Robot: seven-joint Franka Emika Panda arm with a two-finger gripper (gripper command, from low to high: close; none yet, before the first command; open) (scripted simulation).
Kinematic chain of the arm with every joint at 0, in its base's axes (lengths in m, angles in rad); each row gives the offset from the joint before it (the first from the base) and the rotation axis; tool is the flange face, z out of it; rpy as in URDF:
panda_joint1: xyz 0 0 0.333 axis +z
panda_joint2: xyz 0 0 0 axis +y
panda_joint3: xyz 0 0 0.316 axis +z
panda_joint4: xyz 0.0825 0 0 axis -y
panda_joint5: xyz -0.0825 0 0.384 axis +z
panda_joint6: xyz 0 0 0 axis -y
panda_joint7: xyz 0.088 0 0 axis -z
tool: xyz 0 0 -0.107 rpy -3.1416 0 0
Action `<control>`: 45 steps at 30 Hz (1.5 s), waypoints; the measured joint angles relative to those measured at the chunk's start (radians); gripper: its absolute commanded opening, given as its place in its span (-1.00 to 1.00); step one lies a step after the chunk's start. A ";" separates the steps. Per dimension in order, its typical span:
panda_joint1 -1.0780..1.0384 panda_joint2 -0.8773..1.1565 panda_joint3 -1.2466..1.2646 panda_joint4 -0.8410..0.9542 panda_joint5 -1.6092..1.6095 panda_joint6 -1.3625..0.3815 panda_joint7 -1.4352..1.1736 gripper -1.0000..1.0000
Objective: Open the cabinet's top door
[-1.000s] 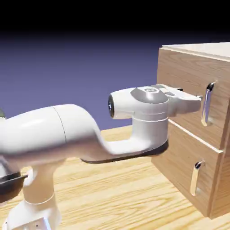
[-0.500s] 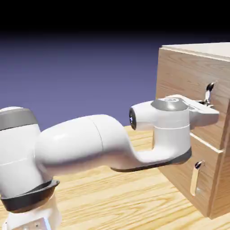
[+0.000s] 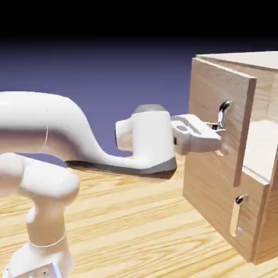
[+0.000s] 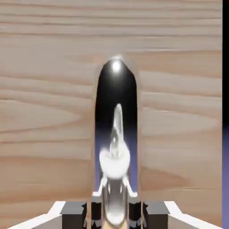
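The light-wood cabinet [image 3: 247, 58] stands at the exterior view's right. Its top door [image 3: 209, 92] stands out from the cabinet front, and a pale gap into the inside shows behind it. My gripper [image 3: 216, 129] is shut on the door's silver handle [image 3: 223, 109], low on the bar. In the hand view the shiny handle [image 4: 116, 134] runs upright across the wood of the top door [image 4: 49, 112], and it passes between my grey fingertips [image 4: 96, 209] at the bottom edge. The gripper [image 4: 115, 211] pinches it there.
Below the top door is the shorter panel [image 3: 209, 198], flush with the cabinet, with its small handle [image 3: 237, 213]. The arm [image 3: 70, 130] reaches in from the left over the wooden table [image 3: 136, 228].
The gripper went from open to shut on the handle. The arm then drew back to the left, and the top door came out of the cabinet front with it.
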 measured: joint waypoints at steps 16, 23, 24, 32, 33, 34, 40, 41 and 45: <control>-0.372 -0.199 0.555 -0.361 0.596 -0.277 -0.162 -1.00; -0.364 -0.293 0.782 -0.439 0.900 -0.432 -0.243 -1.00; -0.357 -0.301 0.816 -0.446 0.944 -0.457 -0.251 -1.00; -0.280 -0.294 1.100 -0.443 1.289 -0.682 -0.279 -1.00; -0.272 -0.283 1.136 -0.436 1.330 -0.712 -0.277 -1.00; -0.264 -0.269 1.173 -0.426 1.371 -0.742 -0.274 -1.00; -0.254 -0.144 1.390 -0.330 1.605 -0.934 -0.238 -1.00; -0.261 -0.116 1.426 -0.307 1.642 -0.968 -0.230 -1.00; -0.313 0.005 1.571 -0.193 1.775 -1.106 -0.191 -1.00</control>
